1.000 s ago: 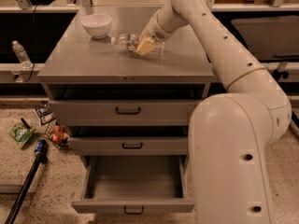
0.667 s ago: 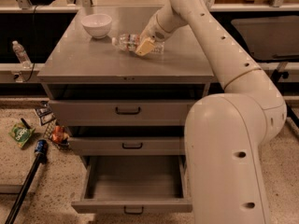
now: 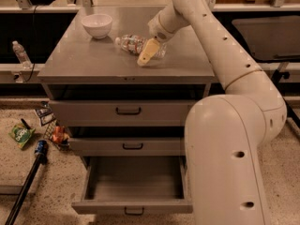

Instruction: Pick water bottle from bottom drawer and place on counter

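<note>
The gripper (image 3: 149, 51) is low over the counter (image 3: 84, 62), at the base end of the water bottle (image 3: 132, 43). It is open and does not grip the bottle. The bottle lies on its side on the counter, and its cap end points away from the gripper, toward the white bowl (image 3: 97, 25). The bottom drawer (image 3: 133, 209) stands open.

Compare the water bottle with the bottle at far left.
The water bottle lies on its side on the counter, the gripper at it; the left bottle stands upright on a ledge, untouched. The water bottle has a reddish label; the left bottle shows none. Both are clear.
</note>
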Tool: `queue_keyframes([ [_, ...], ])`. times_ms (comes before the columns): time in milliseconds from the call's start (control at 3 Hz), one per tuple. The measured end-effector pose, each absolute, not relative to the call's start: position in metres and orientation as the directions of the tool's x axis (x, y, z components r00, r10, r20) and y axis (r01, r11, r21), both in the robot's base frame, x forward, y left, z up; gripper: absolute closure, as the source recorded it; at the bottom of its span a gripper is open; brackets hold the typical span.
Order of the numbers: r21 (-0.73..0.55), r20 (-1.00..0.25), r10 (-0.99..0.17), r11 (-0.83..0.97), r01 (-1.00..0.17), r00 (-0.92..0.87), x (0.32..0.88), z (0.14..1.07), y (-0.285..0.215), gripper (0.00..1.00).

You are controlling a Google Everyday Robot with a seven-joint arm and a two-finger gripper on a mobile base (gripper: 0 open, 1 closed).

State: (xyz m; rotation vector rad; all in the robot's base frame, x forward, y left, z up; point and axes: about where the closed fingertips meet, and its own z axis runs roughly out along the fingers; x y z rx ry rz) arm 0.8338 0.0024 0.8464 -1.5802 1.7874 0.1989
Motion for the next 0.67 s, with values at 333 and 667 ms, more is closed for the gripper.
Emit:
queue_keyframes([
  [333,-0.344,-0.624,-0.781,0.251,-0.905,0.021,0.829,0.854,-0.006,0.00],
  [667,-0.386,-0.666,-0.743,0.272,-0.881,0.062,0.809,0.883,-0.027,0.00],
])
